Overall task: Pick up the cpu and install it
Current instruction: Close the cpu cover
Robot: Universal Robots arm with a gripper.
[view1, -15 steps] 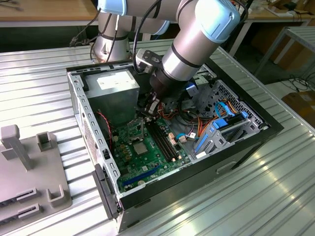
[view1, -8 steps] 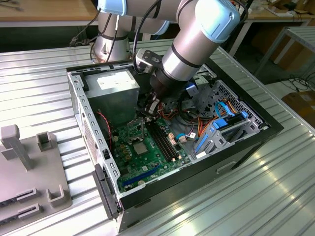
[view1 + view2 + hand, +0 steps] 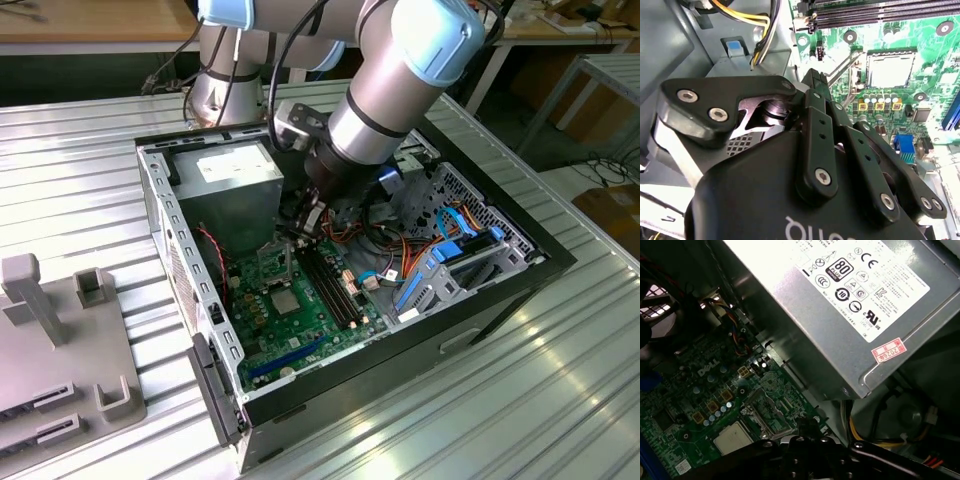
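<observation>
Pale silver cpu on green motherboard — black gripper, grey case.

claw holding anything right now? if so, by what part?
Cannot tell if the claw grips anything. The cpu lies flat in its socket on the motherboard, apart from the claw, so it isn't held.

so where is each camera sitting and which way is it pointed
Exterior view: off the arm, above the table, looking down into the open computer case; the arm reaches in to the gripper.
Second wrist view: on the arm, looking past the gripper at the motherboard and cpu.
First wrist view: on the arm, facing the power supply and cpu.
Both wrist views share the cpu and motherboard.
</observation>
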